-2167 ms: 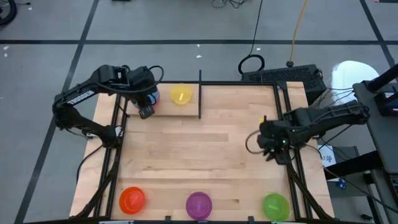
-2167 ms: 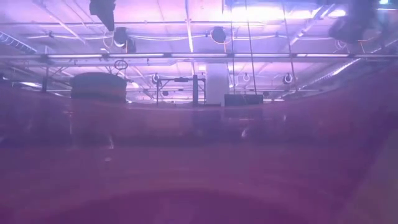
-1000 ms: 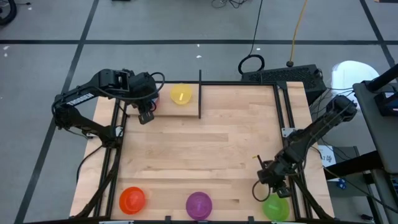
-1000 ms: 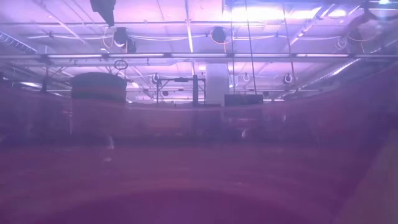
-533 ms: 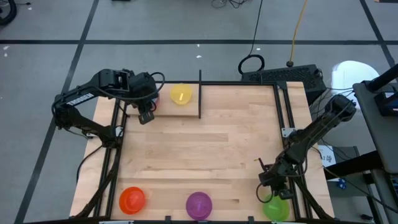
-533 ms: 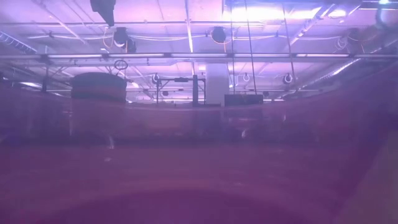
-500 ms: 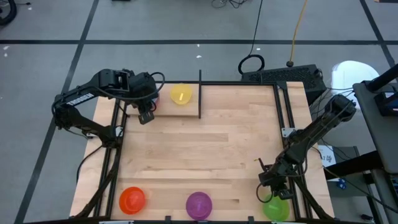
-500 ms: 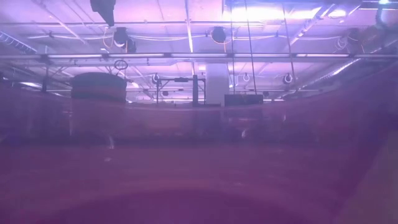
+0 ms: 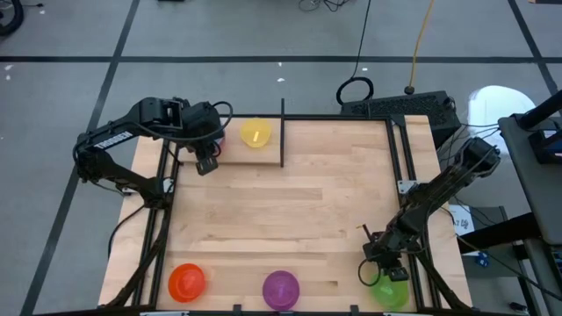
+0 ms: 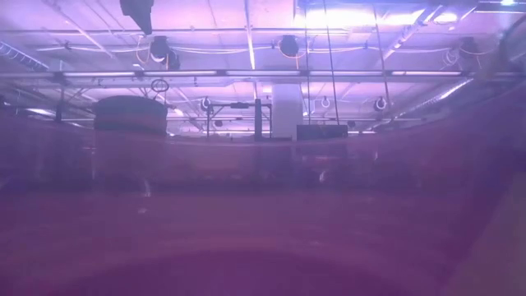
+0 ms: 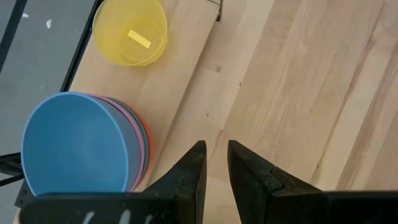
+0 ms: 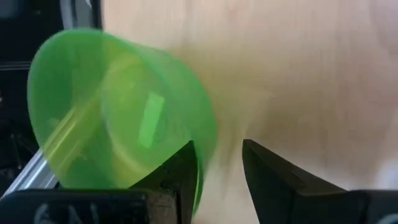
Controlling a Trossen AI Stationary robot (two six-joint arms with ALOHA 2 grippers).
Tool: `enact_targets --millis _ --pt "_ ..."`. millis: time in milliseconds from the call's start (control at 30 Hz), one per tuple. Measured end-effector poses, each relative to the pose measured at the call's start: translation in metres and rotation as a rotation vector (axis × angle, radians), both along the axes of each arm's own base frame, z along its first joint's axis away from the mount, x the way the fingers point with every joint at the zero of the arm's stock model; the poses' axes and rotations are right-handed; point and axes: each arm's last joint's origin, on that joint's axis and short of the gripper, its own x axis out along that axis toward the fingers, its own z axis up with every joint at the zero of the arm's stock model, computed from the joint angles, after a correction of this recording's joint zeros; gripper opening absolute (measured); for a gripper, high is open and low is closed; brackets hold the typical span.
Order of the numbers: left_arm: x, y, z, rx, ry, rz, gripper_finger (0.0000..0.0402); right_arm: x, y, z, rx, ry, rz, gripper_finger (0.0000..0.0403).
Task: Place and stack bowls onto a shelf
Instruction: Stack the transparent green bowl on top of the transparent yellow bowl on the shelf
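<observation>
My right gripper (image 9: 374, 267) is open at the table's near right corner, right against the green bowl (image 9: 392, 292). In the right wrist view the gripper (image 12: 217, 144) has one finger in front of the bowl (image 12: 112, 118) and one beside it. My left gripper (image 9: 205, 164), fingers a narrow gap apart, hovers off the shelf's (image 9: 237, 151) left end. There a stack (image 11: 78, 146) with a blue bowl on top rests on the plank. The yellow bowl (image 9: 255, 133) stands on the shelf next to the black divider (image 9: 282, 132). My right gripper comes at the green bowl's wall (image 12: 208, 134) on the side toward the table's middle, slanting down from the far side. A sliver of that wall shows between the fingers. Whether either finger touches it, I cannot tell. The bowl stands on the table.
The orange bowl (image 9: 187, 281) and the purple bowl (image 9: 281, 288) stand along the near edge. Black frame rods run along the table's left and right sides. The low view shows only a purple haze and the ceiling. Bare wood fills the table's middle.
My right gripper has moved a long way toward the near edge and down, closing in on the green bowl, and stays open. The bowls have kept their places.
</observation>
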Motion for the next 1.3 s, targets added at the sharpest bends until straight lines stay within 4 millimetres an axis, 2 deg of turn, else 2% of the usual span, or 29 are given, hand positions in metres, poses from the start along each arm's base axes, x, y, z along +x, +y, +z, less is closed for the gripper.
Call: enact_targets --millis 100,167,333,567,800,967,1133,1300 --pt "0.000 0.000 0.000 0.000 0.000 0.000 0.0072 0.002 0.002 -0.004 -0.004 -0.001 0.001 0.0113" --pt "0.000 0.000 0.000 0.000 0.000 0.000 0.0072 0.002 0.002 -0.006 -0.012 0.008 0.000 0.0094" --pt "0.000 0.000 0.000 0.001 -0.001 0.000 0.0072 0.003 0.001 -0.007 -0.017 0.034 -0.033 0.0013" --pt "0.000 0.000 0.000 0.002 -0.004 -0.002 0.0072 0.013 -0.010 -0.006 -0.014 0.079 -0.171 0.0002" --pt "0.000 0.000 0.000 0.003 -0.004 -0.002 0.0072 0.029 -0.040 0.006 -0.085 0.042 -0.329 0.0001" --pt "0.000 0.000 0.000 0.009 -0.002 -0.015 0.0072 0.045 -0.066 0.038 -0.209 -0.037 -0.354 0.0001" --pt "0.000 0.000 0.000 0.017 0.002 -0.037 0.0072 0.068 -0.096 0.089 -0.335 -0.138 -0.359 0.0000" --pt "0.000 0.000 0.000 0.017 0.003 -0.037 0.0072 0.089 -0.134 0.142 -0.477 -0.274 -0.463 0.0000"
